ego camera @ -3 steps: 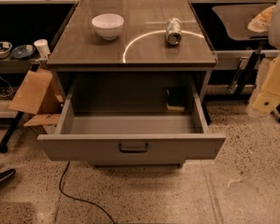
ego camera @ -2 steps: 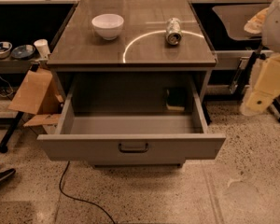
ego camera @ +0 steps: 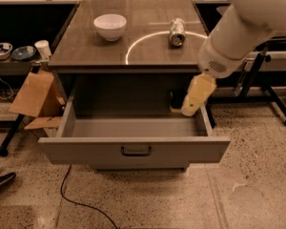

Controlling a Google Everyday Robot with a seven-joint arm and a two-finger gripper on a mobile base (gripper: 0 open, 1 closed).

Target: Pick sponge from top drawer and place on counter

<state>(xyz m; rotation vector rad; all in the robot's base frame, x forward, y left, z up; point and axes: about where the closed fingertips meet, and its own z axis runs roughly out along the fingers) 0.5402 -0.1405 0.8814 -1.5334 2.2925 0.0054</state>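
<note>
Cream gripper [ego camera: 192, 103] inside open grey metal top drawer [ego camera: 86, 150], right rear corner, beside small dark-faced sponge [ego camera: 175, 104]; grip state cannot be told.

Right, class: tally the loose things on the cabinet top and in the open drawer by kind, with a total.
Bowl: 1
Can: 1
Sponge: 1
Total: 3
The gripper hangs over the back right corner of the drawer, next to the sponge.

High front view looking down; claw [ego camera: 190, 109] at top drawer [ego camera: 86, 150].
</note>
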